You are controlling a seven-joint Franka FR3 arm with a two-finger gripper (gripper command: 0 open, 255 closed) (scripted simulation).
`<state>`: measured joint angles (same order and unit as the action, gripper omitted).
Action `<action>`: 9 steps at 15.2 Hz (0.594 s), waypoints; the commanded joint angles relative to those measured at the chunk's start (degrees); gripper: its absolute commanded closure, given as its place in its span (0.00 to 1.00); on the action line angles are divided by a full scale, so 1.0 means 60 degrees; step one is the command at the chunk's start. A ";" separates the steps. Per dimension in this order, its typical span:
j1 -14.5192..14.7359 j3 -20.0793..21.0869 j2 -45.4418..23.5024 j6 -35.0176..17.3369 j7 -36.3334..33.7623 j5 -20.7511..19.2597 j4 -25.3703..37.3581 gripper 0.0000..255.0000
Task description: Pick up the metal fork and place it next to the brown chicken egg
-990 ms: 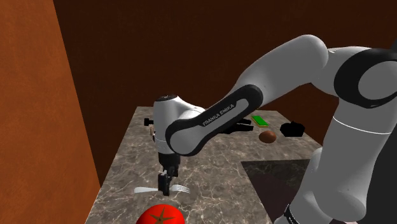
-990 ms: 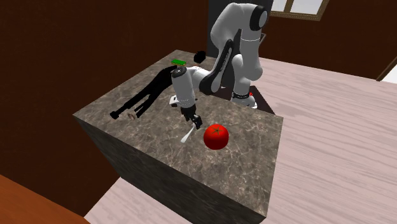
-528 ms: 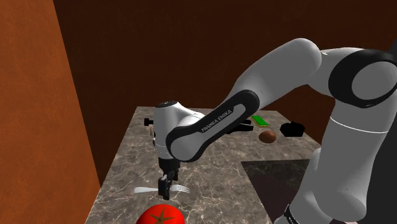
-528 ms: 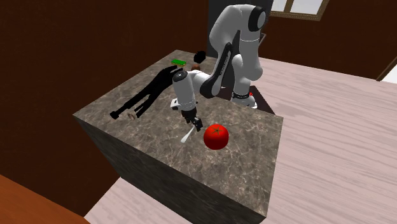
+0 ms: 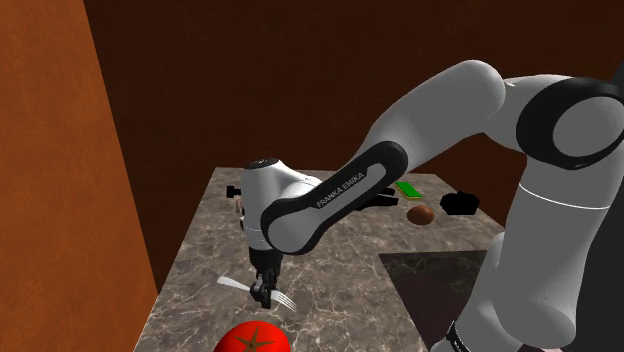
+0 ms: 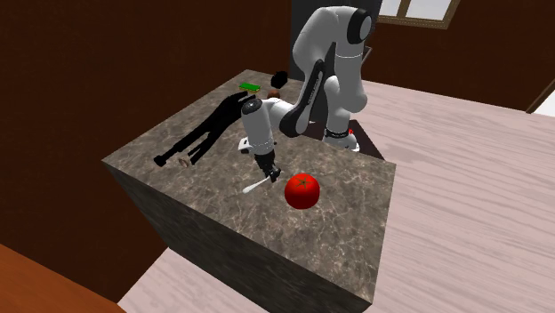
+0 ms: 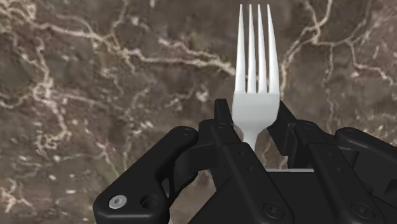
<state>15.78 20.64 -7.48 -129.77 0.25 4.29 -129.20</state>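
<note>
A silvery fork [image 7: 256,70] lies low over the marble counter [image 5: 330,262], and my gripper [image 7: 254,139] is shut on its neck just behind the tines. In the shoulder view the gripper [image 5: 263,291] points straight down, with the fork [image 5: 234,284] sticking out on both sides of it. The second exterior view has the gripper [image 6: 269,172] and the fork [image 6: 254,186] beside a red tomato [image 6: 301,190]. The brown egg [image 5: 420,214] rests far back on the counter, well away from the gripper.
The tomato [image 5: 252,339] sits right by the fork at the counter's near end. A green flat item [image 5: 409,188] and a black object [image 5: 459,203] flank the egg. A long black item [image 6: 200,133] lies along the counter. The counter edge drops off beyond the tomato.
The fingers have shut on the fork. The fork has swung in the grip, its handle now pointing up and toward the shoulder view's left. The arm has barely moved.
</note>
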 commanded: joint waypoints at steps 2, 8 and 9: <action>-0.0002 -0.0003 -0.0002 0.0002 0.0000 -0.0002 -0.0005 1.00; -0.0025 0.0013 0.0272 0.0374 0.0045 0.0095 0.0106 1.00; -0.0032 0.0017 0.0360 0.0499 0.0059 0.0125 0.0147 1.00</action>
<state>15.60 20.70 -5.80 -127.46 0.57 4.86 -128.55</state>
